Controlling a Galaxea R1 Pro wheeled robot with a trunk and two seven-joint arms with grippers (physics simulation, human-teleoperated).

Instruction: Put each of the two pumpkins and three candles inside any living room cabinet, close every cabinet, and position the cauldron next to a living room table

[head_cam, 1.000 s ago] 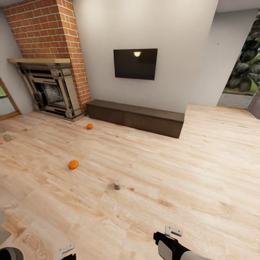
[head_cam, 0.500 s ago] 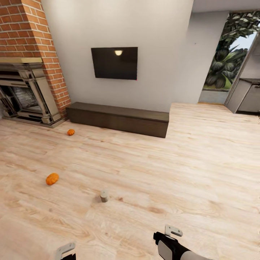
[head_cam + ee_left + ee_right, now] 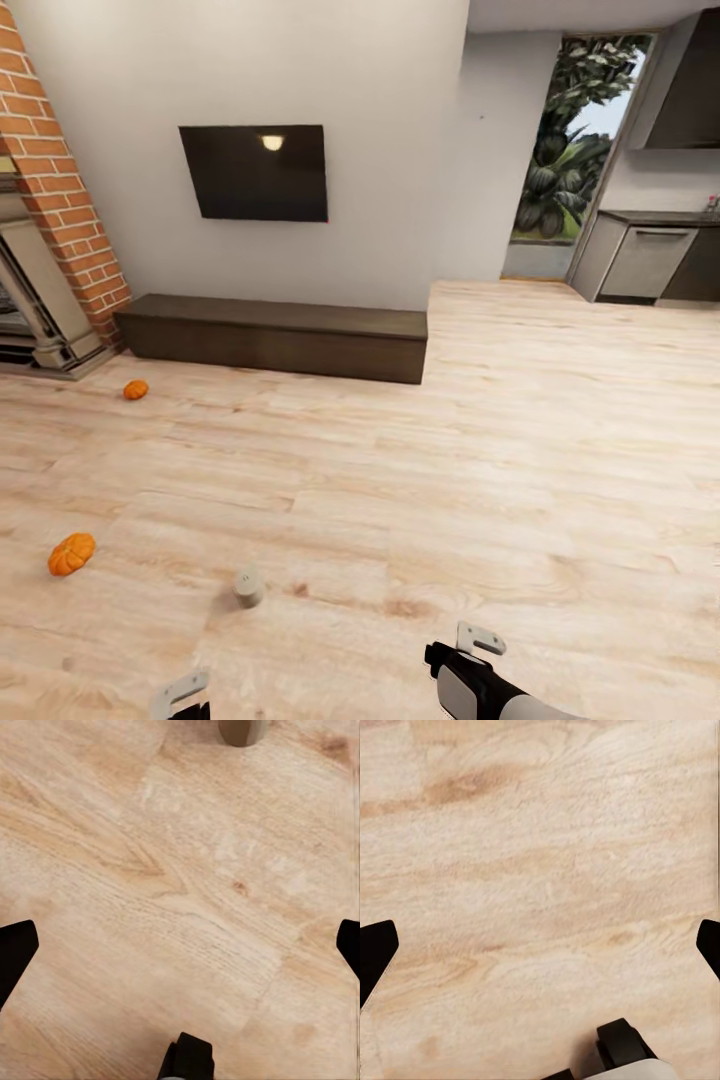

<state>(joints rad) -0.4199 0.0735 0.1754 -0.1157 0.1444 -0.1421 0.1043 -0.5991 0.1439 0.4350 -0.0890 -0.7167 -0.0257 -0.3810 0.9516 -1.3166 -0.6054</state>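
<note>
A pale wooden floor is seen stretching from the robot to a grey wall, against which the long, low dark-brown cabinet is set with all its fronts closed, below a dark wall-mounted screen. A brick chimney and the edge of a stone-coloured fireplace are seen at the far left, and a kitchen unit beyond the doorway at the far right. One pumpkin is found on the floor near the left end of the cabinet; a second pumpkin lies closer to the robot, well apart from the first. A candle stands upright on the floor to the right of the nearer pumpkin. The left gripper and the right gripper are both held above bare floor with the jaws spread wide and nothing held between them. The candle's base is also caught by the left wrist camera.
</note>
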